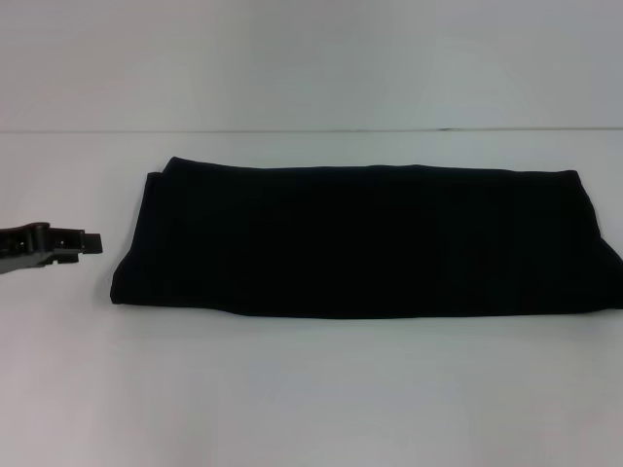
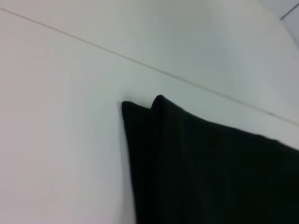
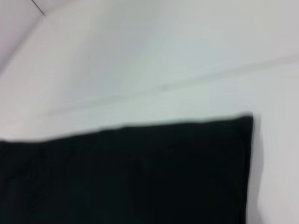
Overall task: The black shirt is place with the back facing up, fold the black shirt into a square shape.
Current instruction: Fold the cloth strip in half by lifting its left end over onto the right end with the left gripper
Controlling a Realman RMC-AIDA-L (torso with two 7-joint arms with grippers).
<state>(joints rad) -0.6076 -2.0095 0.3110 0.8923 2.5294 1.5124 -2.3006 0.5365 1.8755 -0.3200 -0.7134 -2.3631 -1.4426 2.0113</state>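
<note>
Shirt (image 1: 365, 243) folded long | left gripper (image 1: 83, 243) beside it, head view only, grip state unclear

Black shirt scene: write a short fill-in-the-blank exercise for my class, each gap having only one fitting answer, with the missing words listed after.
1. The black shirt lies on a table whose colour is ____.
2. In the head view the shirt is folded into a long band, clearly wider than it is ____.
3. The only gripper in the head view is the ____ gripper, beside the shirt.
4. That gripper is apart from the shirt and holds ____.

Missing words: white; deep; left; nothing
</note>
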